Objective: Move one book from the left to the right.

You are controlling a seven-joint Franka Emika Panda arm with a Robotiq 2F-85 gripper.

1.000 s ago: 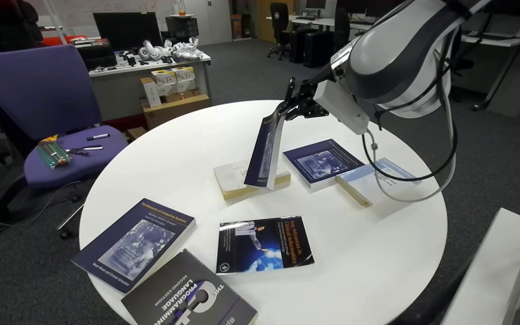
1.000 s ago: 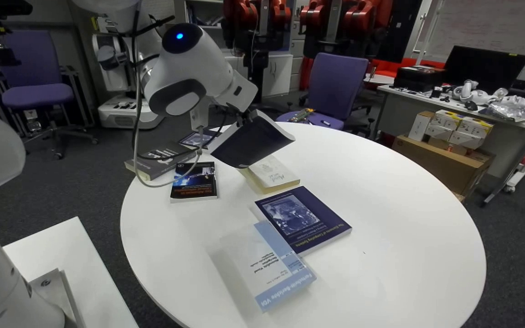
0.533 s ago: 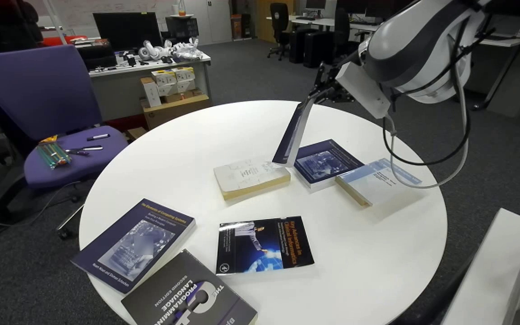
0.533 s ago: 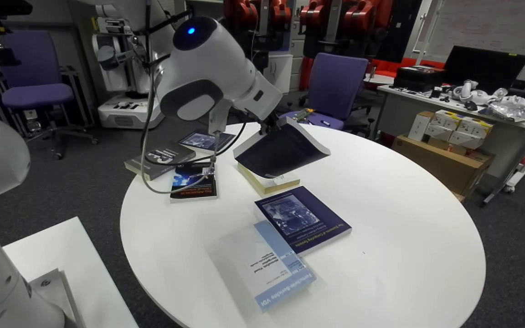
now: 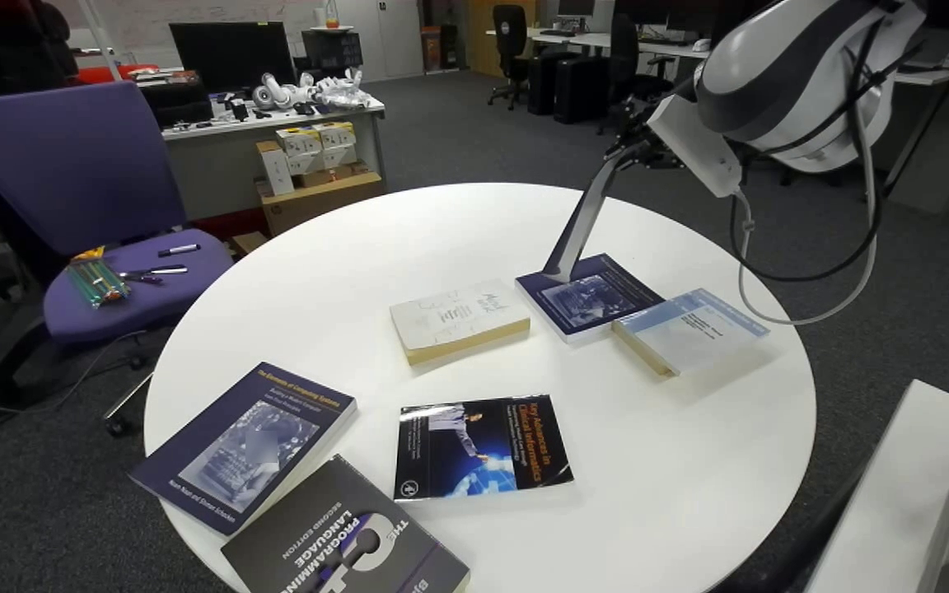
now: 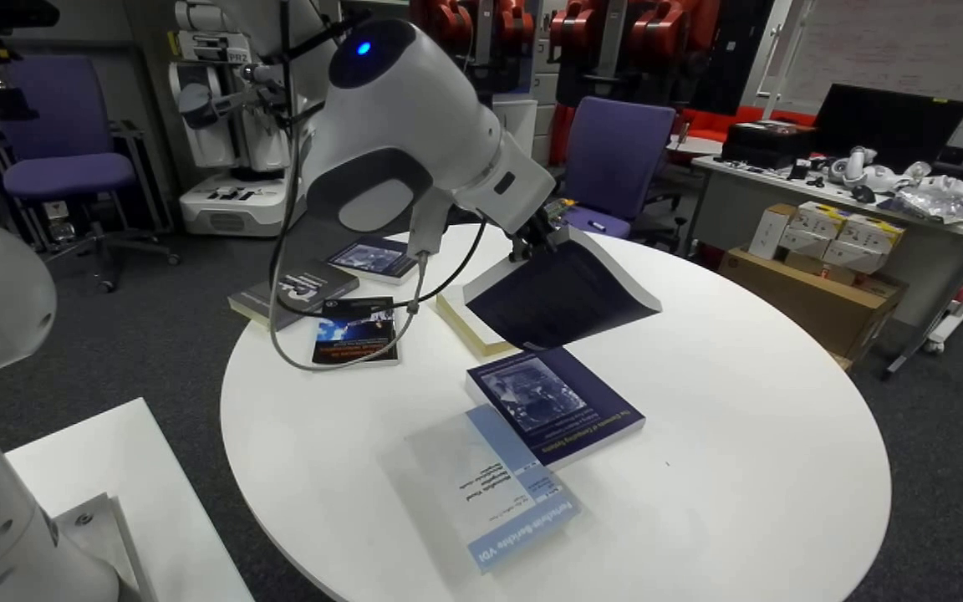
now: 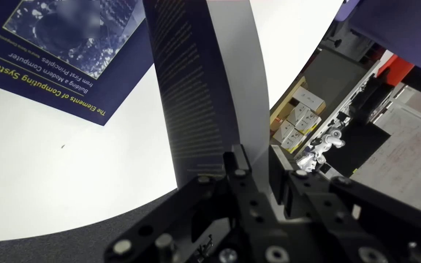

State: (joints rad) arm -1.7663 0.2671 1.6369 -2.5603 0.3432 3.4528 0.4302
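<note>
Hanging from the gripper (image 7: 260, 160), the task's dark blue book (image 6: 565, 293) is clamped between the two fingers (image 7: 239, 162), near one end of it. This book is off the round white table (image 5: 656, 527) and tilted, its free end pointing down. In both exterior views the free end overlaps a flat book (image 5: 598, 301); whether the two are touching, I cannot tell. In the wrist view, the pale edge of the pages passes between the fingers, beside the printed cover.

The arm (image 5: 796, 82) enters an exterior view from the upper right and slopes down toward the left, with the wrist above the held book. A small blue light (image 6: 364, 48) shines on the arm, and cables (image 5: 812, 281) hang below it in loops.

Concerning the writing: the lines on the held cover are too small to be read. The flat book carries the title "The Elements of Computing Systems", and so does a second copy (image 5: 248, 449), which also shows the names Noam Nisan and Shimon Schocken. Near this copy, a grey book (image 5: 343, 535) says "Programming Language, Second Edition". A black book (image 5: 483, 449) is titled "Key Advances in Clinical Informatics". On a blue and white book (image 6: 481, 493) one reads "Fortschritt-Berichte VDI".
</note>
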